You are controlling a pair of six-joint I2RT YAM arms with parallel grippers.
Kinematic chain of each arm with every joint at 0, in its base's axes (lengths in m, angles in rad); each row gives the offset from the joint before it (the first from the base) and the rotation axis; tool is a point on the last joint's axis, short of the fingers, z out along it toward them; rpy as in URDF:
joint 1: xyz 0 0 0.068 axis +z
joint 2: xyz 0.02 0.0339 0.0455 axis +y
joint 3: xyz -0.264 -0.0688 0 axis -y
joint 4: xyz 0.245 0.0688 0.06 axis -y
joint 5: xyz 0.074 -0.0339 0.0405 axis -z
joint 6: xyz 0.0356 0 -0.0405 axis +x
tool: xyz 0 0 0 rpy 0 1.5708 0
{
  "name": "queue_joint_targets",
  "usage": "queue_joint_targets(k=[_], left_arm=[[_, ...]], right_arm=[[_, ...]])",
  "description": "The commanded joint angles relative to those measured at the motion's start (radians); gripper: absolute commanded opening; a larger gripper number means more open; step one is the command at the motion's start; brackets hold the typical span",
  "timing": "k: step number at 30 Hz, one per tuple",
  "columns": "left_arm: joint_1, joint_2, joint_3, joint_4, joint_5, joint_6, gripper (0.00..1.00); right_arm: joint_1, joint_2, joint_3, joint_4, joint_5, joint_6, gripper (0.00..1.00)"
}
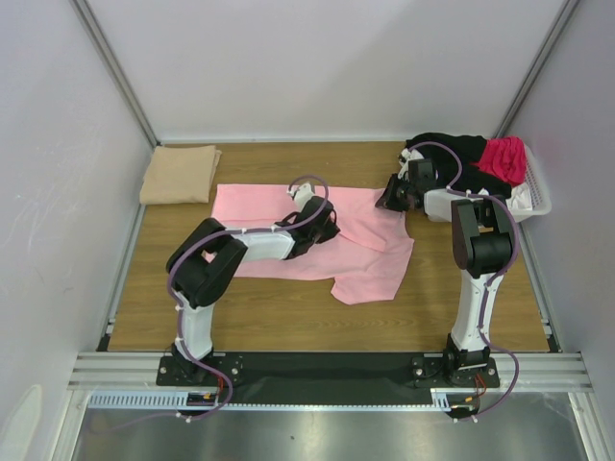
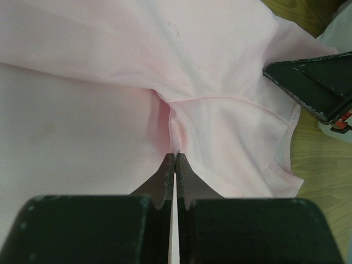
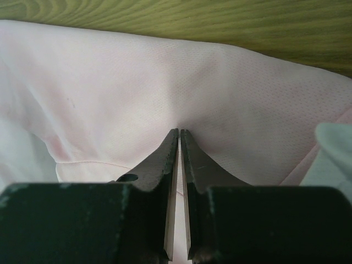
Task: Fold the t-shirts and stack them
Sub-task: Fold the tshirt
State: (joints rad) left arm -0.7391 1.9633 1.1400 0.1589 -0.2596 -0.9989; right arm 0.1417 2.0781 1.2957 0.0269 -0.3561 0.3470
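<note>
**Desk:** Where was the pink t-shirt (image 1: 370,259)?

**Photographer:** It lay spread across the middle of the wooden worktop (image 1: 288,322), rumpled, with one sleeve trailing toward the near edge. Both arms were down on it.

**Desk:** And the left fingers (image 2: 159,184)?

**Photographer:** They were pressed together on a pinch of pink cloth near the shirt's middle. The wrist view showed creases running in to the tips.

**Desk:** The right fingers (image 3: 162,159)?

**Photographer:** They were nearly closed at the shirt's far right edge, beside the bare wood. A thin layer of the same pink fabric was caught between them.

**Desk:** What about the other shirts?

**Photographer:** A tan t-shirt (image 1: 180,174) sat folded flat in the far left corner, well apart from the pink one. A black t-shirt (image 1: 452,146) and a magenta t-shirt (image 1: 502,157) were heaped in the white basket (image 1: 540,200) at the far right, just behind the right arm.
</note>
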Motion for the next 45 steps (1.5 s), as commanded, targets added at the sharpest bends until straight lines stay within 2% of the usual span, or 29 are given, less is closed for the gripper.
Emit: queue_joint_targets(k=[1,12,24,27,28,30,34,40,45], left_arm=[[0.004,-0.063,-0.016,0.004,-0.024,-0.023,0.00],[0.004,-0.076,-0.025,-0.025,-0.007,-0.049,0.00],[0.012,-0.070,-0.006,-0.084,-0.030,0.013,0.01],[0.012,-0.063,0.007,-0.087,-0.026,0.023,0.10],[0.012,-0.061,0.009,-0.084,-0.024,0.038,0.22],[0.012,-0.069,0.013,-0.068,-0.020,0.052,0.34],[0.007,-0.102,0.020,-0.055,-0.021,0.098,0.50],[-0.031,-0.126,0.066,-0.047,0.006,0.146,0.53],[-0.088,-0.058,0.156,-0.029,0.072,0.187,0.54]], right_arm=[[-0.004,0.013,0.001,-0.009,0.003,0.000,0.10],[-0.005,0.019,0.002,-0.010,0.006,0.000,0.10],[-0.004,0.020,0.005,-0.016,0.005,-0.008,0.10],[-0.005,0.022,0.007,-0.015,0.002,-0.005,0.10],[-0.005,0.020,0.007,-0.015,0.002,-0.005,0.10],[-0.004,0.019,0.005,-0.016,0.003,-0.008,0.10],[-0.005,0.019,0.008,-0.019,0.000,-0.008,0.10],[-0.004,0.013,0.004,-0.022,0.003,-0.013,0.10],[-0.004,0.010,0.001,-0.024,0.003,-0.014,0.10]])
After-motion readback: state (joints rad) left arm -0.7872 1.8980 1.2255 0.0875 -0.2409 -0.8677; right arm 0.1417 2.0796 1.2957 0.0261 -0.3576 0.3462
